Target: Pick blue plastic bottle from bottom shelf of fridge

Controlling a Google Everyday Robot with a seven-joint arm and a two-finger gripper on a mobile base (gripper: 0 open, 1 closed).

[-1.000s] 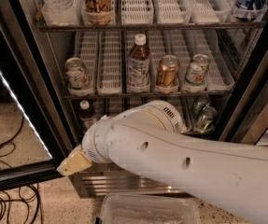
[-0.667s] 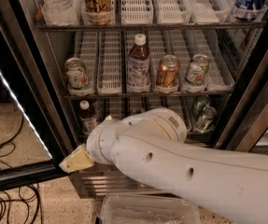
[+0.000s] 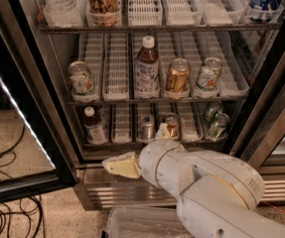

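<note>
The blue plastic bottle, small with a white cap, dark liquid and a pale label, stands upright at the left of the fridge's bottom shelf. My gripper is low in front of the fridge's ribbed steel base, to the right of the bottle, below it and apart from it. One pale yellow finger points left. The other finger reaches up in front of the bottom shelf's cans. The fingers stand apart and hold nothing. My white arm fills the lower right.
On the bottom shelf are a silver can, a brown can and green cans. The middle shelf holds a taller white-capped bottle and cans. The open glass door stands at the left, with cables on the floor. A clear bin is below.
My arm has swung to the right, so the bottom shelf and its bottle now show more fully. The gripper's second finger has come into view.
</note>
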